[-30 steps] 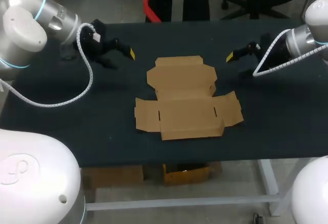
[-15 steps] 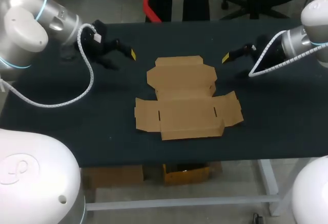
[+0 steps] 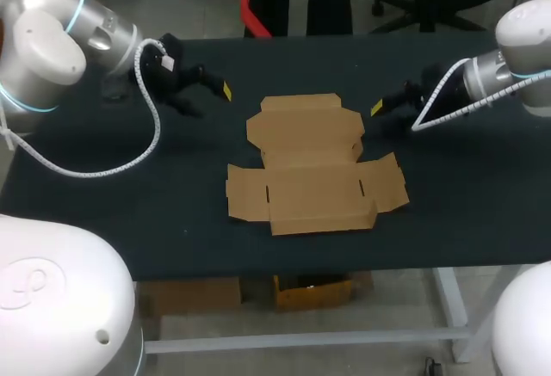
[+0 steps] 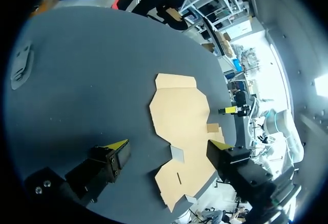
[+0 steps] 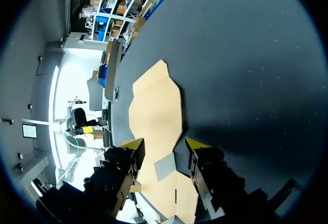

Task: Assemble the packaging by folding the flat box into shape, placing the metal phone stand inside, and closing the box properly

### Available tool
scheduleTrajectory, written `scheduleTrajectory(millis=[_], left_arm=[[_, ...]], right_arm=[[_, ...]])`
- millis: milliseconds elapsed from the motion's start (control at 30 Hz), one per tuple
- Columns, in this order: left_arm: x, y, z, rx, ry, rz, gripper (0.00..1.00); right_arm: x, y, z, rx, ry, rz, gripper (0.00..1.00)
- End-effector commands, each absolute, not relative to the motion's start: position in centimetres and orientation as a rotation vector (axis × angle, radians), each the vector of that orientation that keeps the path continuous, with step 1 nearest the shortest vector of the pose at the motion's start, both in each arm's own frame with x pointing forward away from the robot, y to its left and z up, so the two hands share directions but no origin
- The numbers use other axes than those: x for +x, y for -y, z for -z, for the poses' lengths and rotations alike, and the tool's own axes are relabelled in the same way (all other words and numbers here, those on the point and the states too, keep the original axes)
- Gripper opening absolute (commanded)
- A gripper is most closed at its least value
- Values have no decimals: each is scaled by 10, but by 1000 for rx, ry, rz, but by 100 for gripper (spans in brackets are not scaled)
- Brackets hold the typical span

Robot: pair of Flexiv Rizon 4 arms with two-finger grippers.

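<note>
Bench (image 3: pixel 448 221): dark matte top, pale metal frame under front edge. Small grey patch (image 4: pixel 20 67) on top, near far left corner.

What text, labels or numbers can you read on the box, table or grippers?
Flat box: plain brown cardboard, no print.
Table: none.
Left gripper, right gripper: plain yellow tips, no legible marking.
Small white patch behind the left gripper: too small to read.
</note>
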State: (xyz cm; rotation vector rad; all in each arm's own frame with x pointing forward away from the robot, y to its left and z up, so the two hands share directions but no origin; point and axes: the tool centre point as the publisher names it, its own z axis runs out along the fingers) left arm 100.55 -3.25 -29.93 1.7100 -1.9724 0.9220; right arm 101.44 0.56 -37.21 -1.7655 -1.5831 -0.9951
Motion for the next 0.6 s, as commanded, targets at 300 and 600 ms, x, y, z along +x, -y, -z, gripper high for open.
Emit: scheduleTrajectory(millis=[300, 600], left_arm=[[1009, 31, 305, 1704, 1963, -908, 100], [1008, 30, 306, 1709, 1957, -907, 100]], right_arm=[[1027, -14, 390, -1745, 1612, 954, 42], [1037, -21, 400, -1728, 1626, 945, 40]])
